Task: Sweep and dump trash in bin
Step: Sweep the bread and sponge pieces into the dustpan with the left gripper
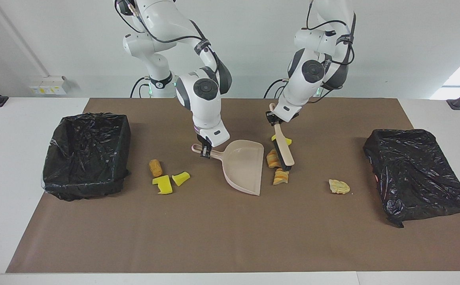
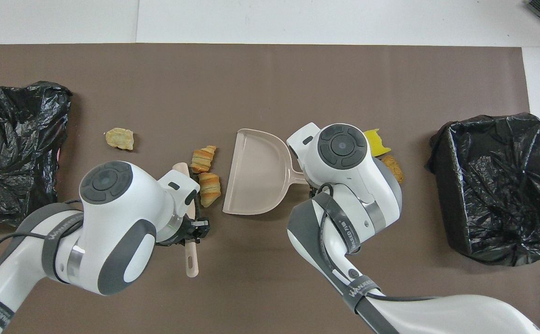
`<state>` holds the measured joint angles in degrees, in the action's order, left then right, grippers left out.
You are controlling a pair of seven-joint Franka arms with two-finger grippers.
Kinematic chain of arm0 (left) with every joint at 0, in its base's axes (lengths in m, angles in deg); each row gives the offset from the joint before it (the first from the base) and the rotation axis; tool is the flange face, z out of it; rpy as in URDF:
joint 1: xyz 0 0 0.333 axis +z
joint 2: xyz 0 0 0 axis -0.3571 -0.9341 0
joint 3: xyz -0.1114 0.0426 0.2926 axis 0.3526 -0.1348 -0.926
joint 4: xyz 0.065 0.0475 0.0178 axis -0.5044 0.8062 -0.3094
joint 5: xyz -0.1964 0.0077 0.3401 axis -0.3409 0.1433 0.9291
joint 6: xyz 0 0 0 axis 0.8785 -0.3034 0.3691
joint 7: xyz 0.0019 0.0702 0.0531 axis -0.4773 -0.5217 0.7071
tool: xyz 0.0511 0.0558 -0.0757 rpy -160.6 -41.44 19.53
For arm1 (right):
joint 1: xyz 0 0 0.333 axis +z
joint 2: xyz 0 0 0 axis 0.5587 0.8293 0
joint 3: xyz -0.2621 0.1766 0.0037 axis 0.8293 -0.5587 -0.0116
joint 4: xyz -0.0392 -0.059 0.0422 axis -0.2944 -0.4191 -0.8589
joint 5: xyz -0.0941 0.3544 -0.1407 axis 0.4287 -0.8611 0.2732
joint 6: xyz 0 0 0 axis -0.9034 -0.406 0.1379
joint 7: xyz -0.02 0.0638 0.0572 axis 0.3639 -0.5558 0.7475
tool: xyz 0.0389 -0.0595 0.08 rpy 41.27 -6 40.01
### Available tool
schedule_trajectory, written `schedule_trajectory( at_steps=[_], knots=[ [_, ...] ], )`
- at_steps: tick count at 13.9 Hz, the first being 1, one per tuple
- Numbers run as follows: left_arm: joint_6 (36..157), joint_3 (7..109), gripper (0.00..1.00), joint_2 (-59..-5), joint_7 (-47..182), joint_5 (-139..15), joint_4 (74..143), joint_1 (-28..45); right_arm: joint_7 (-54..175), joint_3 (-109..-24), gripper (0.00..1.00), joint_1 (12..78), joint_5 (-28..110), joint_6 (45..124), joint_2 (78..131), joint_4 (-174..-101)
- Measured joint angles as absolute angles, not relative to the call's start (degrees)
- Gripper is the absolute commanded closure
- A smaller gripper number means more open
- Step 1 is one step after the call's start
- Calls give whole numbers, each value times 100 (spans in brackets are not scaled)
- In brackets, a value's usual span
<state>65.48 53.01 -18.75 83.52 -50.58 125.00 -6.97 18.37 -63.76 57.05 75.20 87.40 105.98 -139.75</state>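
Observation:
My right gripper (image 1: 203, 151) is shut on the handle of the beige dustpan (image 1: 244, 166), which rests on the mat with its mouth toward the left arm's end. My left gripper (image 1: 271, 118) is shut on the handle of the brush (image 1: 283, 149), its head down beside the pan's mouth. Two orange-striped trash lumps (image 1: 272, 158) (image 1: 280, 176) lie between brush and pan. A yellow wedge (image 1: 284, 140) lies by the brush. A pale lump (image 1: 339, 186) sits toward the left arm's end. A tan lump (image 1: 155, 168) and two yellow wedges (image 1: 162, 184) (image 1: 180, 178) lie toward the open bin (image 1: 87, 154).
The black-bag-lined bin (image 2: 497, 185) stands open at the right arm's end of the brown mat. A second black bag-covered box (image 1: 415, 174) sits at the left arm's end. White table surrounds the mat (image 1: 214, 237).

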Motion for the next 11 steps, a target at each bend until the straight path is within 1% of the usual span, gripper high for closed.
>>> schedule_trajectory(
  at_steps=[2,5,8,11],
  knots=[
    [6169,5282,100,-1822,8736,-5059,12550,-411,1837,-6376,100,5705,7519,8740,10598,-13976],
    [6209,5330,100,-1571,9556,-5061,13057,-387,1837,-6376,100,5705,7519,8740,10598,-13976],
    [7062,5405,100,-1366,10755,-5066,13537,-753,1837,-6376,100,5705,7519,8740,10598,-13979],
    [7739,5443,100,-1396,11041,-5067,13672,-1020,1837,-6376,100,5705,7519,8746,10599,-13989]
  ],
)
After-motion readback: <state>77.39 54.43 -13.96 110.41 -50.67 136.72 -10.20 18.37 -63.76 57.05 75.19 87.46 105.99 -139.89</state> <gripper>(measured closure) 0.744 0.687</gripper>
